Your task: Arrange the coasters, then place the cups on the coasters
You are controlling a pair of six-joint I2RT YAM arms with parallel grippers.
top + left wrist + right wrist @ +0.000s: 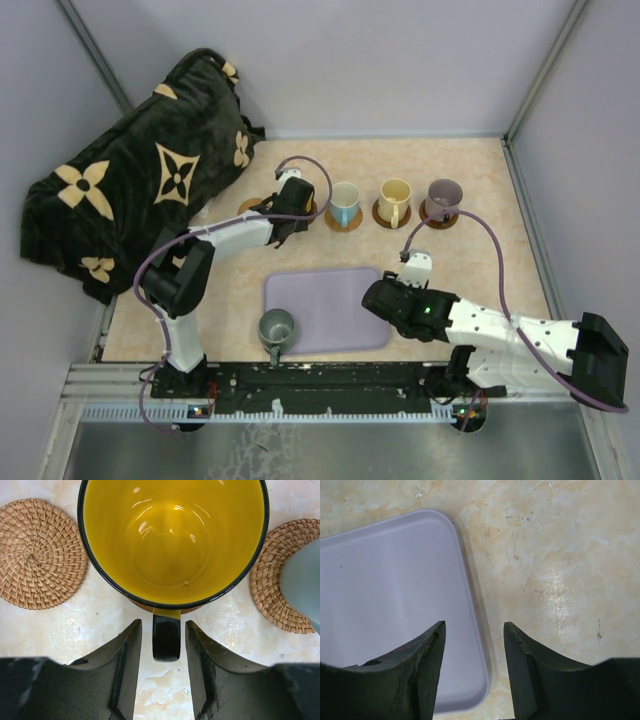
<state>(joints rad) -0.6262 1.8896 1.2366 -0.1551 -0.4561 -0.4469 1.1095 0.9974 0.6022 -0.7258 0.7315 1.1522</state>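
Five cups (345, 205), perhaps five coasters (42, 554); left claw (164, 626) open astride handle (166, 639) of yellow cup (172, 540), right claw (474, 627) open.

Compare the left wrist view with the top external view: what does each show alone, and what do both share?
Left wrist only: the glossy inside of the yellow mug, its dark handle between the fingers of the open left hand, untouched. Top external only: the grey-green mug on the lavender tray, the cream mug and purple mug on coasters, the black blanket. Both: the bare coaster beside the left hand, and the white-and-blue cup on its coaster, a pale blurred edge in the wrist view.
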